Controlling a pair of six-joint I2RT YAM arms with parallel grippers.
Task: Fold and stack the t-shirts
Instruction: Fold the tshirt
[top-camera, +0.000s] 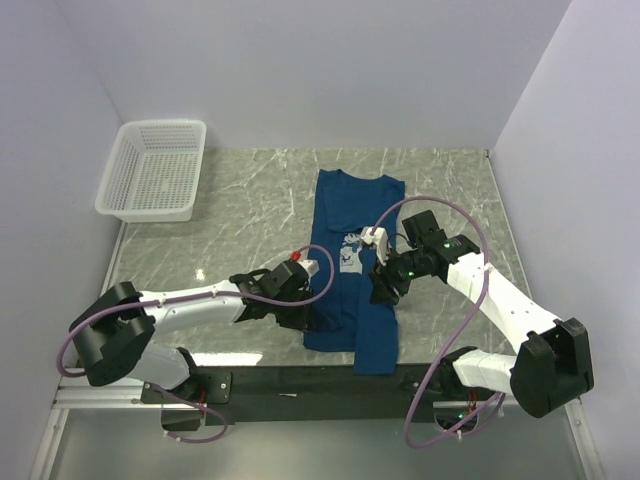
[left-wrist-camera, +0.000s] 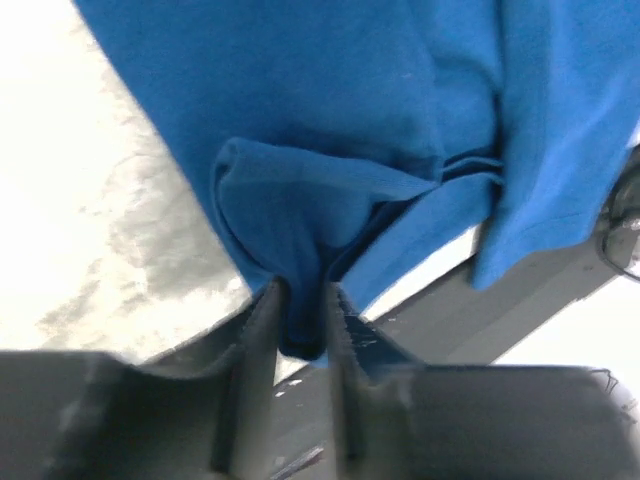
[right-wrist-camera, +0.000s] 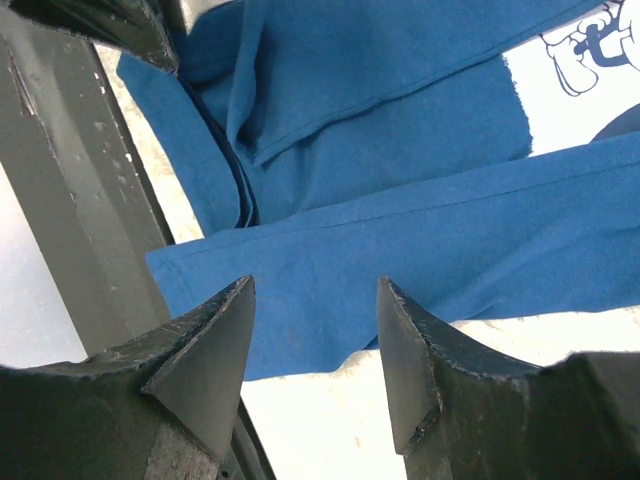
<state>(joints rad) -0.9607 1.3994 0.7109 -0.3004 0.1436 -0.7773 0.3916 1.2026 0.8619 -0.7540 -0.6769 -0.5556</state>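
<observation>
Bare marble table gives free passage outboard of the left gripper, broken only by the white mesh basket well ahead against the wall. The right gripper, jaws apart over the t-shirt, has bare tabletop outboard. The black rail crosses just behind both.

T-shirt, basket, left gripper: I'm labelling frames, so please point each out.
t-shirt (top-camera: 345, 205): top view, plain cloth above the print.
basket (top-camera: 146, 211): top view, near wall.
left gripper (left-wrist-camera: 302, 292): left wrist view, between fingertips pinching cloth.
</observation>
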